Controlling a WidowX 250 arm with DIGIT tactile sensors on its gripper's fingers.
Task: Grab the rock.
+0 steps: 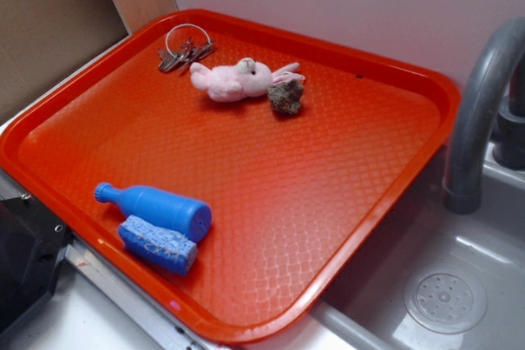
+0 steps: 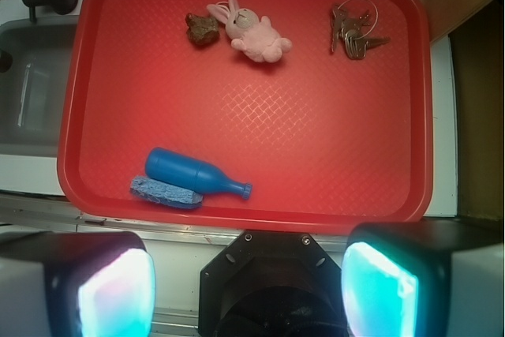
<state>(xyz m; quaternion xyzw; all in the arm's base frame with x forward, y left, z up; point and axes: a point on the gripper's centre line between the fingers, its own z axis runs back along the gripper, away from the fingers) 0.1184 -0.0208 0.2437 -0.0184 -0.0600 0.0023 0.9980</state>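
Observation:
The rock (image 1: 286, 96) is a small lumpy grey-brown stone on the red tray (image 1: 344, 186), touching the ears of a pink plush bunny (image 1: 234, 80) at the tray's far side. From the wrist camera the rock (image 2: 202, 28) lies far up the picture, left of the bunny (image 2: 254, 33). My gripper (image 2: 248, 290) hangs high above the tray's near edge, open, its two glowing pads wide apart with nothing between them. The exterior view shows only a dark part of the arm at its bottom left corner.
A blue plastic bottle (image 1: 156, 206) lies beside a blue sponge (image 1: 158, 244) near the tray's front. A bunch of keys (image 1: 184, 51) rests at the far corner. A grey tap (image 1: 480, 112) and sink (image 1: 447, 297) flank the tray.

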